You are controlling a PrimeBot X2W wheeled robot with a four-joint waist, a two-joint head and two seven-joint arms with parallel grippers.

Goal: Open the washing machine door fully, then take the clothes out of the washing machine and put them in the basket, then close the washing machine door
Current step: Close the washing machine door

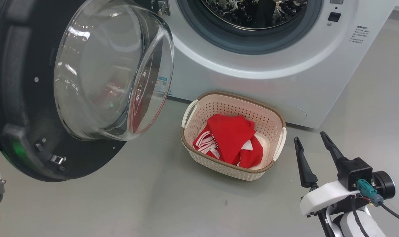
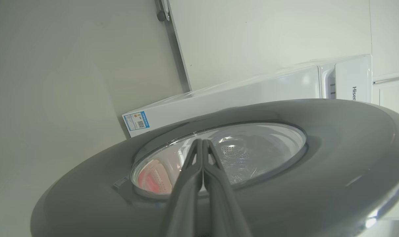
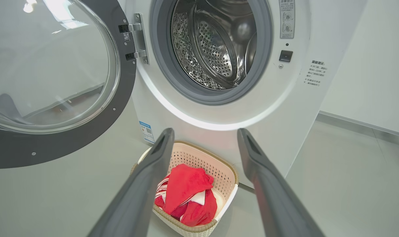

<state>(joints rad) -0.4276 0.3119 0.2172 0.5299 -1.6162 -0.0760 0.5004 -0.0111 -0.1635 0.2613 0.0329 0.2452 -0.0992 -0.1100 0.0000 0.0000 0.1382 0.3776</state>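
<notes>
Red white-striped fabric clothes (image 1: 230, 141) lie in the cream perforated plastic basket (image 1: 239, 97) before the white washing machine (image 1: 285, 79), whose steel drum (image 3: 216, 49) looks bare. We judge only closing the wide-open black-rimmed glass door (image 1: 21, 98) remains. Our left gripper (image 2: 202, 142), jaws pressed together, faces it; our right gripper (image 1: 309, 135) hangs spread, empty.

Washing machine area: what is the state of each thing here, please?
washing machine door, open wide
washing machine, uncovered at the front, no clothes seen inside
basket, upright, holding the clothes
clothes, crumpled inside the basket
left gripper, shut, by the door's outer face
right gripper, open, empty
</notes>
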